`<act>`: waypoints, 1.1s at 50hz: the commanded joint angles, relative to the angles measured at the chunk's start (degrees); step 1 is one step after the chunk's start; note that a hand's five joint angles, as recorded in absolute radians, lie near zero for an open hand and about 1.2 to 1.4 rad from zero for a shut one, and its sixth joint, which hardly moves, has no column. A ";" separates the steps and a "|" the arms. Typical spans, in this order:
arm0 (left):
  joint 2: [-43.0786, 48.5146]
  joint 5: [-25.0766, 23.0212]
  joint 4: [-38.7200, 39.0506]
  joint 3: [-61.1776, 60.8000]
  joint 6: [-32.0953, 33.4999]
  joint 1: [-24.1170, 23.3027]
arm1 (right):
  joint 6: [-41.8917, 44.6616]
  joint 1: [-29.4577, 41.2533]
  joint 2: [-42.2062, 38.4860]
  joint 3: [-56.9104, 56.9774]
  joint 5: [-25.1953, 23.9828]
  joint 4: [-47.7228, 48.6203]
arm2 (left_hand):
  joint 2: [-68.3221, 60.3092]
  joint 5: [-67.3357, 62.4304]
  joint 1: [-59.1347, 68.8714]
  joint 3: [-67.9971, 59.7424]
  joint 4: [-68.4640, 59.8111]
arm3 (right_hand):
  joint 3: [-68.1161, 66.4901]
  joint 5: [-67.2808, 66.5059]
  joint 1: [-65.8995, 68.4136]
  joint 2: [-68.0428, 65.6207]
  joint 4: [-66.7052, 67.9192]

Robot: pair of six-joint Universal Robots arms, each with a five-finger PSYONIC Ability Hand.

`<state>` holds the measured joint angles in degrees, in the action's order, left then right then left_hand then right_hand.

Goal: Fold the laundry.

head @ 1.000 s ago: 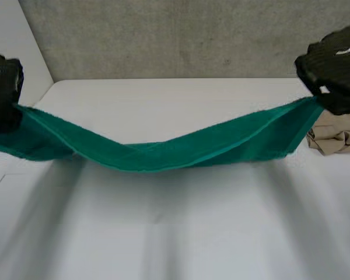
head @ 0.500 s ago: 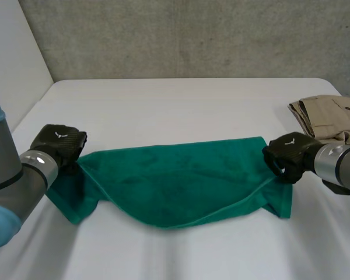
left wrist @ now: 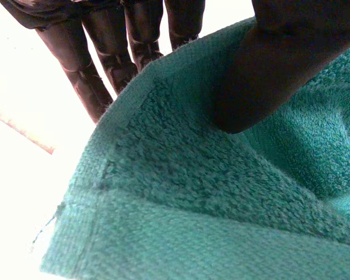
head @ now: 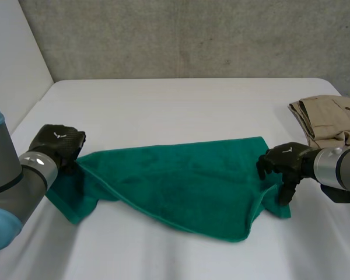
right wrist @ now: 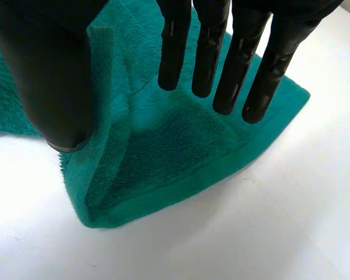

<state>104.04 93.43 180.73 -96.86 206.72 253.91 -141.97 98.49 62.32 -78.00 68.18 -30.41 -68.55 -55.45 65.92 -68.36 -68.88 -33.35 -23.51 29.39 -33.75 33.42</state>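
Note:
A green towel (head: pixel 181 181) lies folded over and rumpled across the white table (head: pixel 163 105). My left hand (head: pixel 58 143) is at the towel's left end. In the left wrist view its thumb (left wrist: pixel 268 76) presses the towel's corner (left wrist: pixel 192 204) against the fingers (left wrist: pixel 105 52) behind it, so it pinches the cloth. My right hand (head: pixel 283 160) hovers at the towel's right end. There its fingers (right wrist: pixel 221 58) are straight and spread away from the thumb (right wrist: pixel 52 76), above the folded corner of the towel (right wrist: pixel 157 151), which rests loose on the table.
A crumpled beige garment (head: pixel 332 119) lies at the table's right edge, just beyond my right arm. A grey wall runs behind the table. Bare tabletop stretches behind and in front of the towel.
The towel hung stretched in the air between both hands, then came down onto the table. My right hand has opened and let go of its end. The left hand keeps its grip.

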 commanded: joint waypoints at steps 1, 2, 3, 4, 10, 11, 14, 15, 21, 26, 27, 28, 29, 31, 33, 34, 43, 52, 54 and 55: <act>-0.32 0.00 0.14 -0.52 0.00 0.01 | -1.91 0.30 -0.01 -0.75 -0.15 -0.26 | -11.45 -14.55 14.08 -11.64 -11.12 | -3.31 -3.15 7.27 -2.91 3.24; -0.32 0.00 0.15 -0.52 0.00 0.01 | -1.91 0.39 0.08 -1.01 -0.16 -0.18 | -11.45 -14.55 14.08 -11.64 -11.12 | -3.48 -3.32 7.44 -3.08 3.41; -0.32 0.00 0.15 -0.52 0.00 0.01 | -2.00 0.48 -0.01 -1.27 -0.24 -0.18 | -11.45 -14.55 14.08 -11.64 -11.12 | -3.65 -3.49 7.61 -3.24 3.58; -0.32 0.00 0.15 -0.61 -0.09 0.01 | -2.00 0.74 -0.01 -2.15 -0.42 0.09 | -11.45 -14.55 14.08 -11.64 -11.12 | -3.82 -3.66 7.77 -3.41 3.75; -0.32 -0.09 0.15 -1.75 -0.09 0.09 | -2.44 1.88 0.08 -7.34 -1.47 3.60 | -11.45 -14.55 14.08 -11.64 -11.12 | -8.18 -8.03 12.14 -7.78 8.11; -0.32 -0.09 0.15 -1.84 -0.09 0.09 | -3.13 2.23 0.17 -8.30 -1.56 5.00 | -11.45 -14.55 14.08 -11.64 -11.12 | -11.02 -10.86 14.98 -10.62 10.95; -0.32 -0.01 0.15 -1.93 -0.18 0.18 | -4.98 2.68 0.34 -9.45 -1.83 7.20 | -11.45 -14.55 14.08 -11.64 -11.12 | -32.15 -32.00 36.11 -31.75 32.08; -0.32 0.00 0.15 -1.93 -0.26 0.27 | -6.38 2.68 0.43 -9.63 -2.00 8.43 | -11.45 -14.55 14.08 -11.64 -11.12 | -46.51 -46.35 50.47 -46.10 46.44; -2.25 0.08 -0.64 -1.23 -0.09 0.62 | -7.45 2.15 5.43 -7.00 -2.35 9.58 | -11.45 -14.55 14.08 -11.64 -11.12 | -46.65 -46.49 50.61 -46.25 46.58; -10.24 0.00 -2.49 -0.88 0.09 1.06 | -7.36 1.97 17.01 -1.38 -2.62 8.79 | -11.45 -14.55 14.08 -11.64 -11.12 | -46.65 -46.49 50.61 -46.25 46.58; -13.82 -0.09 -3.80 -0.35 0.09 1.06 | -7.53 1.80 18.61 -0.67 -2.79 8.79 | -11.45 -14.55 14.08 -11.64 -11.12 | -46.65 -46.49 50.61 -46.25 46.58; -15.51 -0.09 -4.33 0.00 0.09 1.15 | -7.62 1.62 20.36 0.03 -2.97 8.62 | -11.45 -14.55 14.08 -11.64 -11.12 | -46.65 -46.49 50.61 -46.25 46.58; -17.27 -0.09 -5.03 0.44 0.09 1.24 | -7.62 1.19 23.60 1.61 -2.97 8.44 | -11.45 -14.55 14.08 -11.64 -11.12 | -46.65 -46.49 50.61 -46.25 46.58; -21.84 -0.36 -6.97 2.02 0.09 1.85 | -7.45 0.74 26.69 3.20 -2.88 8.00 | -11.45 -14.55 14.08 -11.64 -11.12 | -46.65 -46.49 50.61 -46.25 46.58; -24.48 -0.53 -8.63 3.42 0.09 2.55 | -7.10 0.04 30.64 5.91 -2.97 6.78 | -11.45 -14.55 14.08 -11.64 -11.12 | -46.65 -46.49 50.61 -46.25 46.58; -26.50 -0.71 -10.65 5.08 0.17 2.82 | -6.92 -0.22 31.80 6.89 -2.97 6.25 | -11.45 -14.55 14.08 -11.64 -11.12 | -46.65 -46.49 50.61 -46.25 46.58; -28.81 -2.90 -21.03 12.22 4.64 2.99 | -1.48 -5.67 35.76 13.23 -4.46 -2.19 | -11.45 -14.55 14.08 -11.64 -11.12 | -46.65 -46.49 50.61 -46.25 46.58; -17.39 -4.22 -19.37 9.50 11.33 3.70 | 8.89 -4.89 21.63 12.25 -1.31 -5.01 | -11.45 -14.55 14.08 -11.64 -11.12 | -46.65 -46.49 50.61 -46.25 46.58; -13.70 -4.14 -18.58 9.58 12.21 3.61 | 9.78 -2.88 16.03 13.74 1.41 -5.01 | -11.45 -14.55 14.08 -11.64 -11.12 | -46.65 -46.49 50.61 -46.25 46.58; -10.03 -4.14 -17.79 9.76 13.00 3.44 | 9.95 -1.90 13.99 14.62 2.56 -5.10 | -11.45 -14.55 14.08 -11.64 -11.12 | -46.65 -46.49 50.61 -46.25 46.58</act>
<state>79.25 89.12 159.73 -86.28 215.60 257.53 -136.45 92.81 90.75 -65.73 65.07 -35.25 -68.56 -55.45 65.92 -68.37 -68.90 -67.71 -56.87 56.58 -67.49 68.11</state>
